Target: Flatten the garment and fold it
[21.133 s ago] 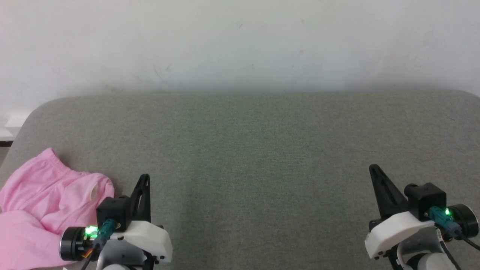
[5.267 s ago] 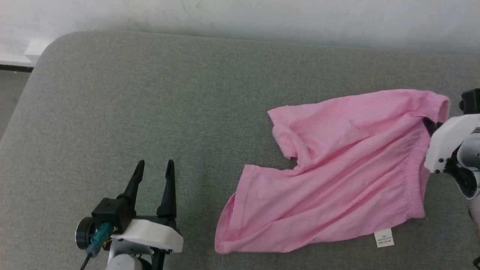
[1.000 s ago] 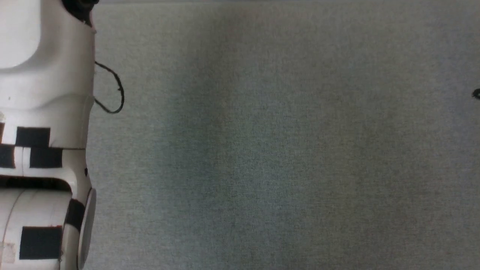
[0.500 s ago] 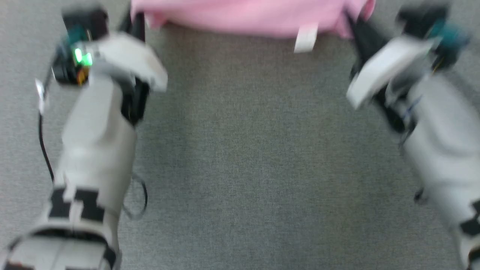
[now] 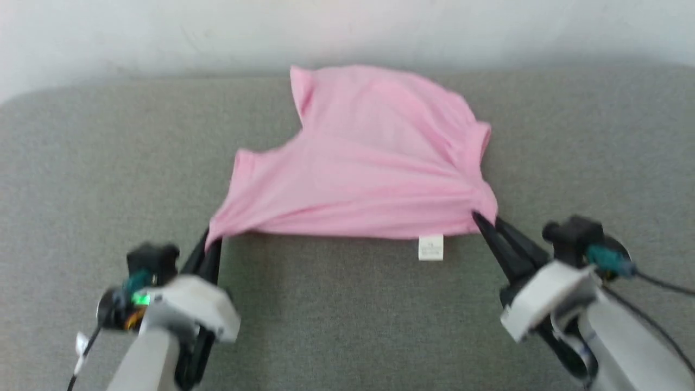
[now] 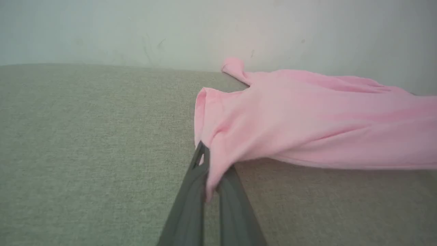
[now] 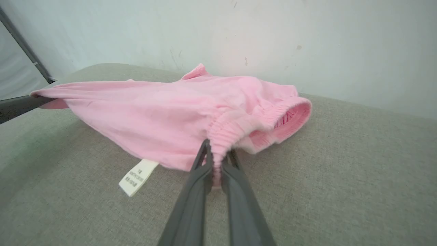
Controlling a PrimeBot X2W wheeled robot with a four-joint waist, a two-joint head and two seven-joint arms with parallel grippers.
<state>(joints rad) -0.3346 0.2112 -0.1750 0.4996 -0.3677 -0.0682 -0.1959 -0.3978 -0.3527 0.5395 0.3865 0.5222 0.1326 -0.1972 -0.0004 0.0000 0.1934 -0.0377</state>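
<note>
A: Where's the cloth rn?

B: Light pink thin-fabric shorts (image 5: 358, 163) sit at 12 o'clock in the head view, on the grey woven-fabric surface (image 5: 347, 326). The far edge is near the pale wall (image 5: 163, 32). The near edge is lifted and strung betw both grippers.

A: Grippers?

B: Left gripper (image 5: 209, 244) is at 8 o'clock, dark fingers pinched narrow on what looks like a leg-hem corner. The left wrist view shows cloth wedged betw them. Right gripper (image 5: 486, 225) is at 4 o'clock, clamped slightly less closed on the end of the gathered elastic waistband (image 7: 273, 114).

A: So the step is flattening?

B: Looks like it, imo. To do it well, pull the corners apart evenly toward 9 and 3 until the near edge goes taut. Then lower both together and drag toward 6, so the far part lays out w/o bunching. No yanking — thin fabric in a small pinch could slip. Tips at equal height.

A: How's it look?

B: Not flat yet. Creases fan out from each pinched corner, and one leg pokes up at 11 o'clock. The waistband side at 3 is puckered, its mouth gaping in the right wrist view. A white sewn-in label (image 5: 430, 247) dangles off the near edge — approx 5 o'clock on the shorts. Fold not begun.
</note>
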